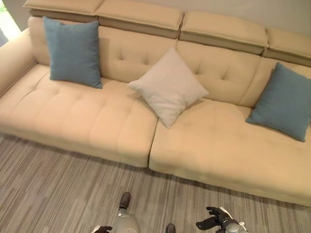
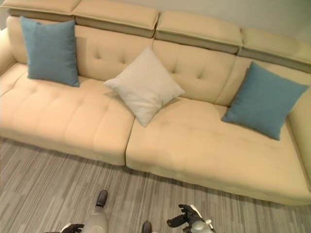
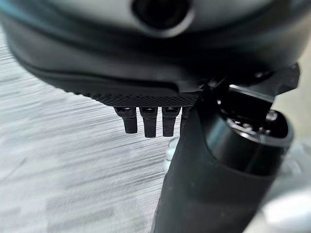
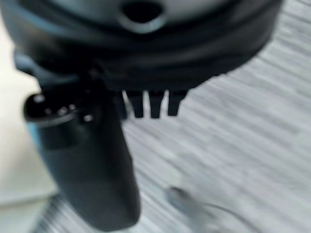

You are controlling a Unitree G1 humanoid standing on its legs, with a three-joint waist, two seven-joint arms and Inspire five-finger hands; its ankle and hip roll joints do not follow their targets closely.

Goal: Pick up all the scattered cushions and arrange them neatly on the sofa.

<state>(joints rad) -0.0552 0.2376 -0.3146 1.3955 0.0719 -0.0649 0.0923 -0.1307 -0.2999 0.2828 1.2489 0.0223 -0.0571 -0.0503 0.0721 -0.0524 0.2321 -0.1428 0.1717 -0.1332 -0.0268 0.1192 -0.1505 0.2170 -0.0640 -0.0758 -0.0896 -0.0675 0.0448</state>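
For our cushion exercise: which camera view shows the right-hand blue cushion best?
The right eye view: the right-hand blue cushion appears whole against the sofa back. The left eye view cuts it at the edge; the wrist views show floor.

A cream-beige tufted sofa point(image 1: 209, 145) is carrying two teal-blue cushions, the left cushion point(image 1: 73, 51) and the right cushion point(image 1: 284, 102), flanking an off-white cushion point(image 1: 167, 86), while grey-and-beige streaked carpet point(image 1: 53, 189) is showing below.
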